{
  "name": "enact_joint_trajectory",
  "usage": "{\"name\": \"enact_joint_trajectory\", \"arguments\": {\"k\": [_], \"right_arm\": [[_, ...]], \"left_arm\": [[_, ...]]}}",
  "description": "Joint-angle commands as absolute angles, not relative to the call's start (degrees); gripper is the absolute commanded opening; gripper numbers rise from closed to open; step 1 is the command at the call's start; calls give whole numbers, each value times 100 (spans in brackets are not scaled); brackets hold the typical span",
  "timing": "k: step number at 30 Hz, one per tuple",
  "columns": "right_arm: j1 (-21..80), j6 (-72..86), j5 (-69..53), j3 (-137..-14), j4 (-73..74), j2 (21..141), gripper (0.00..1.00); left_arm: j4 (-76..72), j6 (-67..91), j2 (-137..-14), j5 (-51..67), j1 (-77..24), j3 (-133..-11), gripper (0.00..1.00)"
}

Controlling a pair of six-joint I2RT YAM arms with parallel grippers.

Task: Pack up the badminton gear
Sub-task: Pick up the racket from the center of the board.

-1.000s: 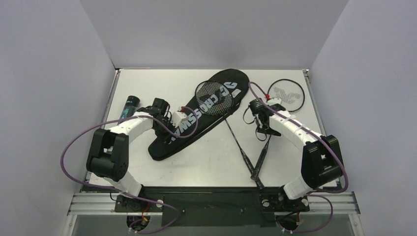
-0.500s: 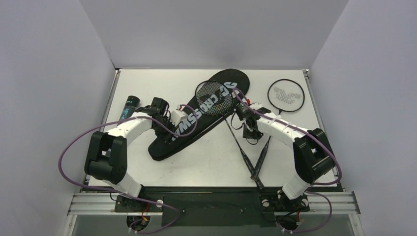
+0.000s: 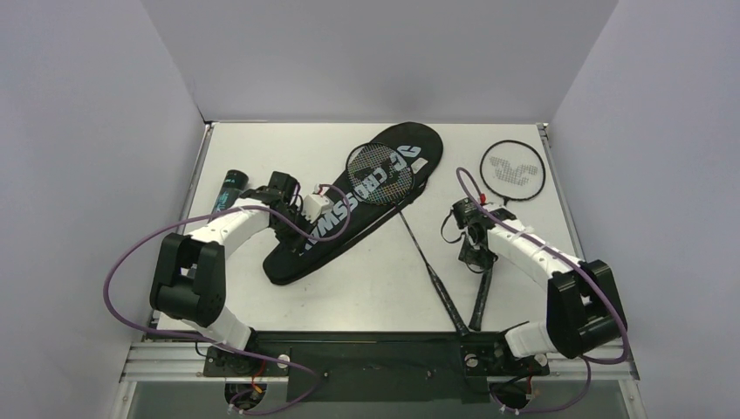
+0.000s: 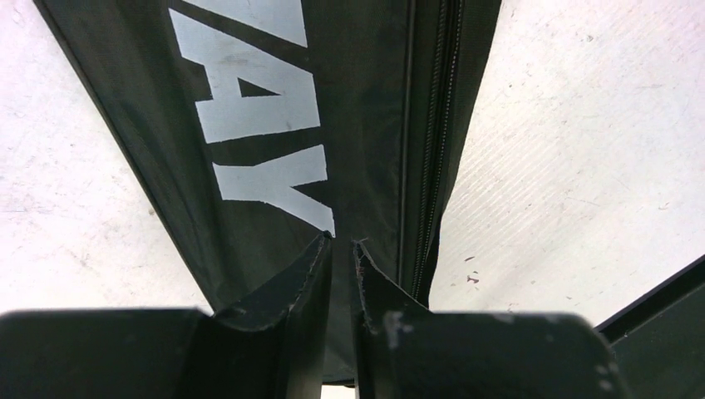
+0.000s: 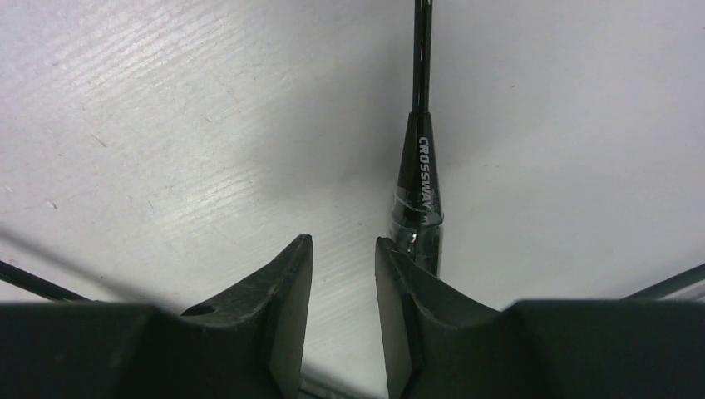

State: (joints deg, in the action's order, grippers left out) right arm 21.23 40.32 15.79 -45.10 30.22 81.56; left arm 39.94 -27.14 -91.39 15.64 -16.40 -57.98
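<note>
**Two pincers, one racket lying just off the gap**

Right pincer [image 5: 342,243]: fingers apart, with bare tabletop [image 5: 166,125] showing between them and nothing gripped. The loose racket [image 5: 420,179] lies just outside the finger on the right of the wrist view. Whether its taped handle touches that finger cannot be told. Its long axis runs straight ahead of the pincer, parallel to the fingers, and the thin shaft leads away toward the head. The right arm is much the nearer, stretched forward with its wrist low over the handle. A small sideways shift would probably bring the handle into the gap.

Left pincer [image 4: 341,243]: fingers almost together, tips on the cloth of the CROSSWAY racket bag [image 4: 249,125], gripping nothing.
</note>
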Motion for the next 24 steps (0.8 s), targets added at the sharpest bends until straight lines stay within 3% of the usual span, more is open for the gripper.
{"name": "enact_joint_trajectory", "arguments": {"k": [1, 2, 4, 5, 6, 14, 18, 24], "right_arm": [[2155, 4007, 2212, -4814, 3719, 7793, 32], [2189, 3944, 2235, -4976, 3745, 7803, 33], [2395, 3794, 2201, -5270, 3669, 7859, 39], [2649, 3717, 2159, -5377, 3523, 7963, 44], [2797, 3537, 2108, -5638, 3440, 8051, 47], [3612, 2706, 1117, -6853, 2527, 9732, 54], [3613, 2579, 991, -6865, 2344, 10118, 52], [3613, 2649, 827, -6695, 2123, 10458, 42]], "left_arm": [[4004, -2567, -8907, 1715, -1631, -6233, 28], [3997, -2509, -8849, 1727, -1633, -6272, 32], [3983, -2411, -8775, 1778, -1647, -6371, 54], [3947, -2379, -8755, 1776, -1662, -6433, 75], [3942, -2348, -8750, 1771, -1675, -6469, 82], [4265, -2180, -8891, 1573, -1730, -6859, 87], [3917, -2012, -8703, 1211, -1624, -6615, 95], [4263, -2111, -9411, 1412, -1403, -6778, 98]]}}
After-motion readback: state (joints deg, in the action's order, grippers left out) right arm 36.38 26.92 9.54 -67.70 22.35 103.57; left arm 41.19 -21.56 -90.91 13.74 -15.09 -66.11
